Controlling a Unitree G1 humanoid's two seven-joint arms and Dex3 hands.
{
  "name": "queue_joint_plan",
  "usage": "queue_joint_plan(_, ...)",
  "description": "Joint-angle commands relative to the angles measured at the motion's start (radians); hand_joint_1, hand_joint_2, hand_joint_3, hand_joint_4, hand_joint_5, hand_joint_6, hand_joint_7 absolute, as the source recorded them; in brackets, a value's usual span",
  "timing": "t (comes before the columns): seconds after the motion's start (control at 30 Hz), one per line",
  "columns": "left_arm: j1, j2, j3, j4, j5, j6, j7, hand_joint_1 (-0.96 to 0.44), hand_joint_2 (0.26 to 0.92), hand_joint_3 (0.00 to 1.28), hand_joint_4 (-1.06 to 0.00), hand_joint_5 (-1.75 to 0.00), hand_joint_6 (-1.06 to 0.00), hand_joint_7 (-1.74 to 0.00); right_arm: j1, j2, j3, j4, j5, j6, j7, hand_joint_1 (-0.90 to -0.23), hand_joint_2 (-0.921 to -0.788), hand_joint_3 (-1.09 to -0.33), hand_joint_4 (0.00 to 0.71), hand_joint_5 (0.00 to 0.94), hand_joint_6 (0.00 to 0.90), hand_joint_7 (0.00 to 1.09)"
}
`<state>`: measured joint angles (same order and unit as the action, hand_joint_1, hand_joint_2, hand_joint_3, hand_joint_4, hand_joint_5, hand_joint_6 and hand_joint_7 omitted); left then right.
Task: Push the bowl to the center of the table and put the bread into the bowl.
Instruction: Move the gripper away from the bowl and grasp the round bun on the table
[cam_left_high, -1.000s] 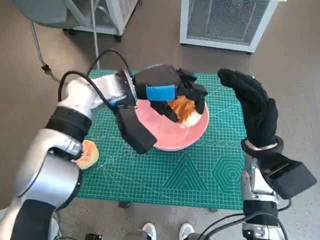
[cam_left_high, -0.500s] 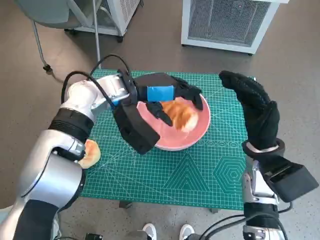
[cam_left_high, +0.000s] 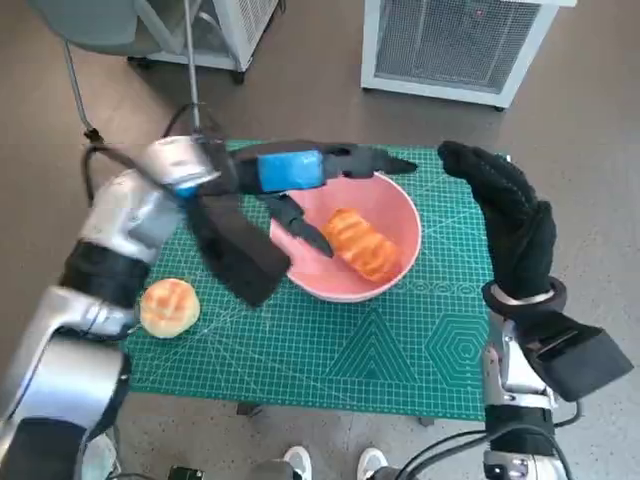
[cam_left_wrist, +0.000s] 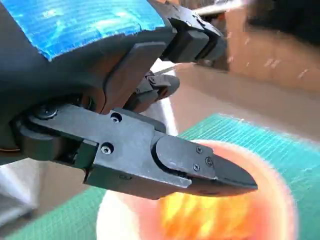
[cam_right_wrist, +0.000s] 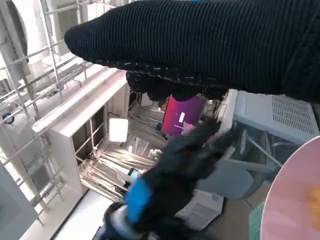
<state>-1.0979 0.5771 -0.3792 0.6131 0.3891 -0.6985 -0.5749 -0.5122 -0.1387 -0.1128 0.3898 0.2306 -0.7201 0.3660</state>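
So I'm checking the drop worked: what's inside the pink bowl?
One piece of bread lies inside the bowl, free of the left hand above the rim. That hand's fingers cover part of the bowl's inside. A bun sits outside on the mat.

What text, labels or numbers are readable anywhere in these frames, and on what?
None can be read.
Green cutting mat: printed grid lines and geometric figures, and what may be small markings along its edges, too small to read.
Magenta panel in the background of the right wrist view: pale marks on it, too blurred to read.
Blue tape on the left hand: plain, no writing visible.
Pink bowl and bread: no markings.
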Motion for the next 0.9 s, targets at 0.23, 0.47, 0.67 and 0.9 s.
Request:
queue_joint_plan(0.23,0.246,0.280,0.245,-0.203,-0.253,0.034,-0.159,-0.28,0.767,0.00,-0.03,-0.01,-0.11,-0.17,0.017,0.002,0.011,-0.006,0.009,0.017,0.015,-0.662,-0.921,-0.827,0.235,0.002,-0.001,0.66)
queue_joint_plan(0.47,0.420,0.416,0.348,-0.243,-0.205,0.003,-0.118,-0.34,0.773,0.00,-0.03,0.00,-0.14,-0.13,0.021,-0.004,0.010,-0.012,0.026,0.028,0.032,-0.666,-0.921,-0.828,0.234,0.001,-0.001,0.66)
queue_joint_plan(0.67,0.548,0.483,0.397,-0.260,-0.170,0.015,-0.096,-0.40,0.779,0.00,-0.03,0.00,-0.16,-0.10,0.011,-0.006,0.010,0.000,0.032,0.032,0.044,-0.670,-0.921,-0.826,0.234,0.001,-0.001,0.66)
queue_joint_plan(0.9,0.638,0.506,0.418,-0.288,-0.152,0.073,-0.096,-0.40,0.780,0.00,-0.04,0.00,-0.17,-0.08,-0.001,-0.006,0.009,0.011,0.047,0.038,0.065,-0.663,-0.921,-0.823,0.236,0.002,-0.001,0.66)
